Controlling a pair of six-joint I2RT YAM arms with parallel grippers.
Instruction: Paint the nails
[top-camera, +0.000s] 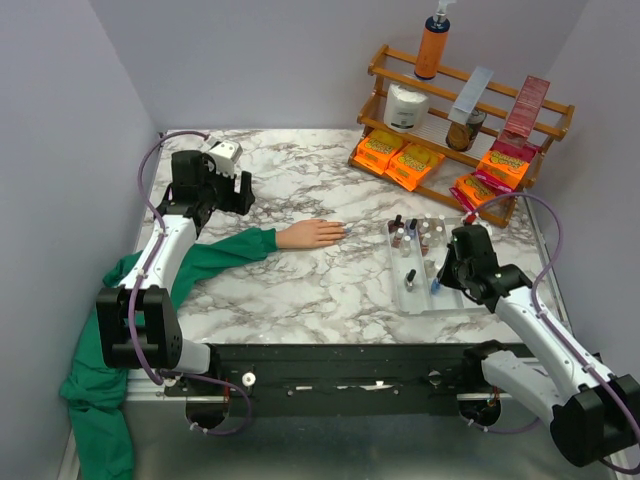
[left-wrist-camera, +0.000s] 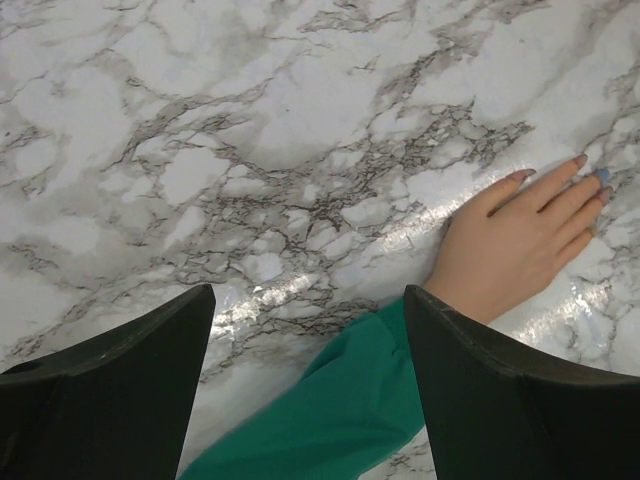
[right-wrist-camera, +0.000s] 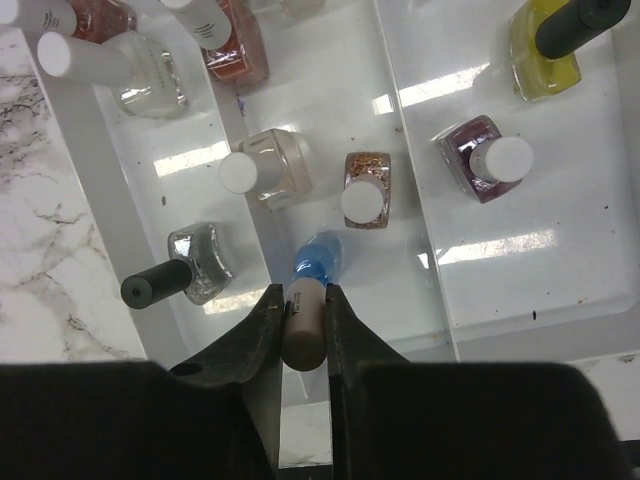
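A small peach fake hand (top-camera: 312, 233) with a green sleeve (top-camera: 225, 250) lies palm down mid-table. In the left wrist view the hand (left-wrist-camera: 515, 245) shows its nails (left-wrist-camera: 603, 175), one bluish, the others pinkish. My left gripper (left-wrist-camera: 308, 330) is open above the sleeve cuff, empty; in the top view it (top-camera: 243, 192) is left of the hand. My right gripper (right-wrist-camera: 305, 312) is shut on the tan cap of a blue nail-polish bottle (right-wrist-camera: 318, 260) over the white tray (right-wrist-camera: 500, 290); in the top view it (top-camera: 440, 280) is over the tray (top-camera: 415, 305).
Several other polish bottles stand in the tray, one with a black cap (right-wrist-camera: 170, 275) and one with a white cap (right-wrist-camera: 365, 195). A wooden rack (top-camera: 470, 110) with snack packets and an orange pump bottle (top-camera: 432, 40) stands at the back right. Green cloth (top-camera: 95, 400) hangs off the table's left front.
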